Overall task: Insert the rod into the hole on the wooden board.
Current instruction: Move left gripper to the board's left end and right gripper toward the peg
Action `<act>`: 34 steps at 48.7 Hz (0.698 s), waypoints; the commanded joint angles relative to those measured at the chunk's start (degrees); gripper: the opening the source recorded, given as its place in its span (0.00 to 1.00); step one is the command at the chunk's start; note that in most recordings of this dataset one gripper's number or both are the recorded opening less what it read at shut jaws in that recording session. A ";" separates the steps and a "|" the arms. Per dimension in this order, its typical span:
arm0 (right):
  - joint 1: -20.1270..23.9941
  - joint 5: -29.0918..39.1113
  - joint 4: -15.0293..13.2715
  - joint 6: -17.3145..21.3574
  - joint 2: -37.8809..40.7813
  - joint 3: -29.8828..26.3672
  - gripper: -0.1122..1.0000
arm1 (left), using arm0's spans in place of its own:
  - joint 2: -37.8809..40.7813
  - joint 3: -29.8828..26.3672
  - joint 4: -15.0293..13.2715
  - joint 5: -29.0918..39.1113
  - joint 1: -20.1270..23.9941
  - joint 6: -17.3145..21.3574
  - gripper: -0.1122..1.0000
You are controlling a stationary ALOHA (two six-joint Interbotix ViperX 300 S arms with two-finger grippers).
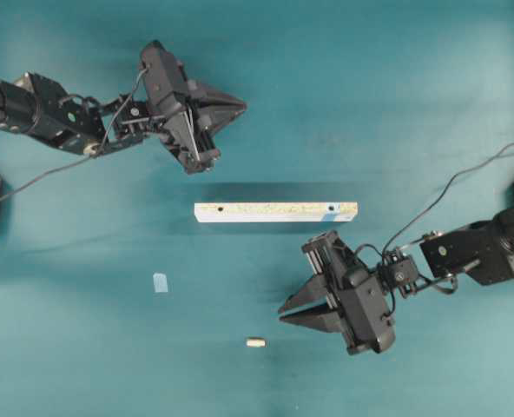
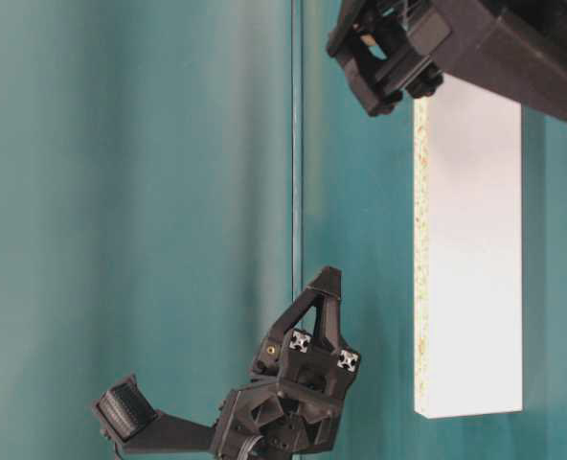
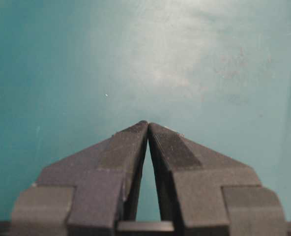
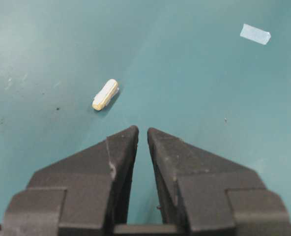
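A teal surface (image 1: 344,104) fills every view, bare but for a few small things. Near its middle in the overhead view lies the wooden board (image 1: 275,211), a long pale speckled strip with a white edge, set level across the picture; the hole (image 1: 331,208) shows as a small dark dot near its right end, next to a light-blue patch, and another dark dot sits near the left end. The rod (image 1: 255,342), a short cream peg, lies flat on the surface well below the board, apart from everything. A small pale-blue tape square (image 1: 160,282) lies to the left, between board and rod. The left pincer (image 1: 240,106) hangs above the board's left half, its tips pressed together and holding nothing, as its wrist view shows. The right pincer (image 1: 283,314) sits below the board's right end, pointing left toward the rod, its tips slightly parted with a narrow gap and nothing between them.
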 commanded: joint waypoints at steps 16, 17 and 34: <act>0.88 18.54 -0.35 2.99 -12.83 -4.48 0.10 | -14.50 -3.60 2.72 19.78 -1.14 1.32 0.18; 0.88 20.57 -0.44 3.52 -13.62 -5.01 0.10 | -15.21 -3.78 2.72 21.53 -1.49 1.41 0.18; 0.97 57.83 -0.35 14.59 -15.64 -19.34 0.10 | -22.41 -4.75 2.55 39.46 -10.99 2.46 0.19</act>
